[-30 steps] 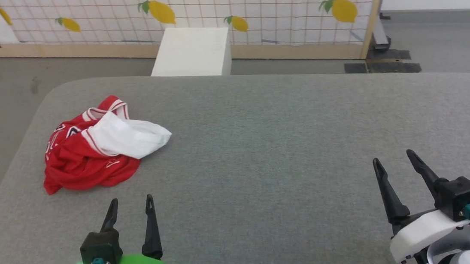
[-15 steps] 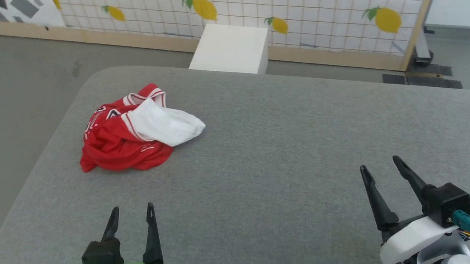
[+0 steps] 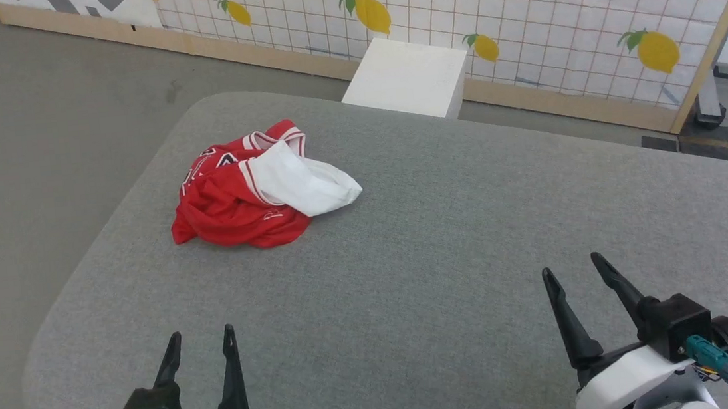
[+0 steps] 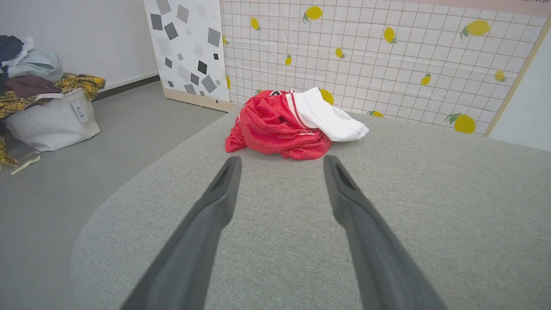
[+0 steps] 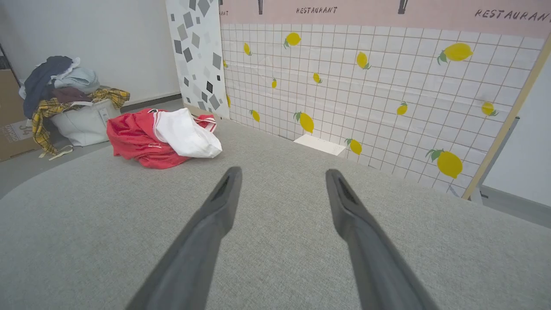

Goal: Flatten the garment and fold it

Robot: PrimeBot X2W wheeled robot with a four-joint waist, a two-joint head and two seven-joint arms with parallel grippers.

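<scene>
The garment lies crumpled in a heap near the far left corner of the grey table, red cloth with a white sleeve draped over its right side and striped trim showing. It sits straight ahead in the left wrist view and at the far left in the right wrist view. My left gripper hovers open at the near left edge, well short of the heap, nothing between its fingers. My right gripper is open at the near right, far from the garment.
A white box stands on the floor behind the table, before a lemon-patterned screen. A white bag heaped with clothes sits on the floor to the left. The table's rounded left edge is close to my left gripper.
The head camera has swung left, so the garment and screen shifted right in the picture. Both grippers hold the same open stance; the garment has not moved on the table.
</scene>
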